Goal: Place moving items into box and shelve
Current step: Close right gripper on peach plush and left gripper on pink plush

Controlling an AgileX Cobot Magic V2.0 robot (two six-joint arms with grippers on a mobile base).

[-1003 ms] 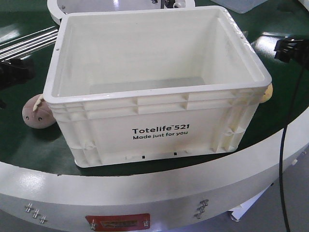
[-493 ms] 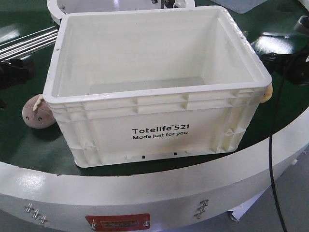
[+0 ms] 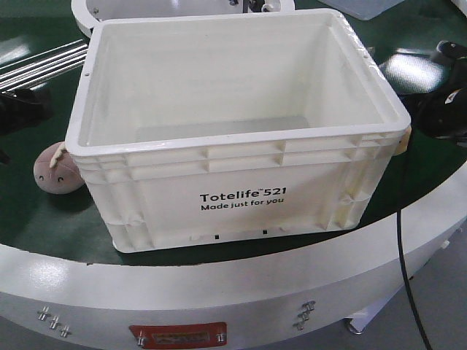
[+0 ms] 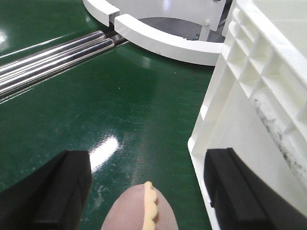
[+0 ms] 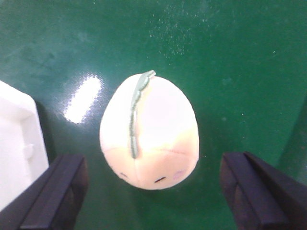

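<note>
Box [image 3: 168, 193] is set upright on the green bench [image 3: 44, 226], near its front edge, with the print turned to the front camera. The interior is seen empty; nothing is packed yet.

Two plush toys are laid on the bench, one at each short side of the box, so each arm is given its own item. Brown plush [image 3: 55, 169] is found just beside the left wall; whether it touches cannot be told. Peach plush [image 5: 149, 132] is found beside the right wall and is mostly hidden behind the box corner in the front view.

Left tool [image 4: 146, 167] is held open, well above the bench. Its fingers [image 4: 57, 191] are spread to either side of the brown plush, of which only the top and a cream crest are seen at the frame's bottom edge. No contact is seen. One finger lies close to the box wall; clearance there is judged tight.

Right tool [image 5: 153, 165] is likewise held open above the peach plush. The toy is centred between the fingers, with bare bench shown on both sides. This straddle is judged a pre-grasp: the toy is soft and egg-shaped, so a squeeze across its widest part is favoured.

Step judged: first picks. Packing and shelving are not yet begun. Risk noted: the left finger may be caught on the box ribs on descent.
</note>
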